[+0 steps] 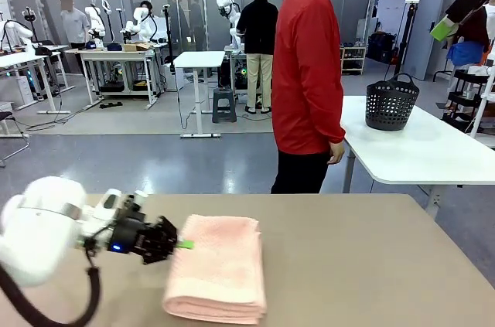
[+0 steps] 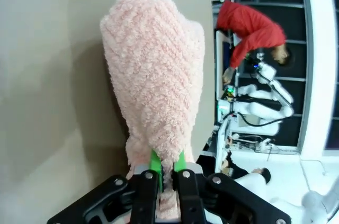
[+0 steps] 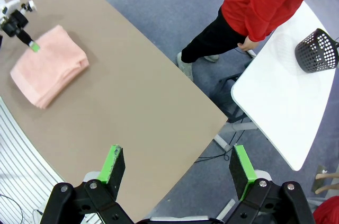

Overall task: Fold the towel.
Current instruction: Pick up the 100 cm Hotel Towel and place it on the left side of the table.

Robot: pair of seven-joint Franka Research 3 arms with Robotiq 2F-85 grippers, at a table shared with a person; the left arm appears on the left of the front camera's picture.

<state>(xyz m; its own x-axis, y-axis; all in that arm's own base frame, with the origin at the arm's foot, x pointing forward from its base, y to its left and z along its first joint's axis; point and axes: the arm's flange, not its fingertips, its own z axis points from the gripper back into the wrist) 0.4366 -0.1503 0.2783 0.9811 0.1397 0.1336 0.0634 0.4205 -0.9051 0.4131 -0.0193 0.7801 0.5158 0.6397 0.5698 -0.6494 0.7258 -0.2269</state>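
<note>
You have the fluffy, zigzag-textured salmon towel (image 1: 216, 277) folded on the matte tan table (image 1: 371, 265); left gripper (image 2: 167, 164) clenched on its edge, right gripper (image 3: 177, 166) released.

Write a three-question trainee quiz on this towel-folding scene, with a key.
1. True or false: the left tool is shut on an edge of the towel.
2. How do the right tool's fingers stand? A) wide apart, holding nothing B) shut on the towel C) shut on the basket
3. Fill in: the dark basket stands on the ____ table, to the right of the person in the red jacket.

Key: 1 true; 2 A; 3 white
</note>
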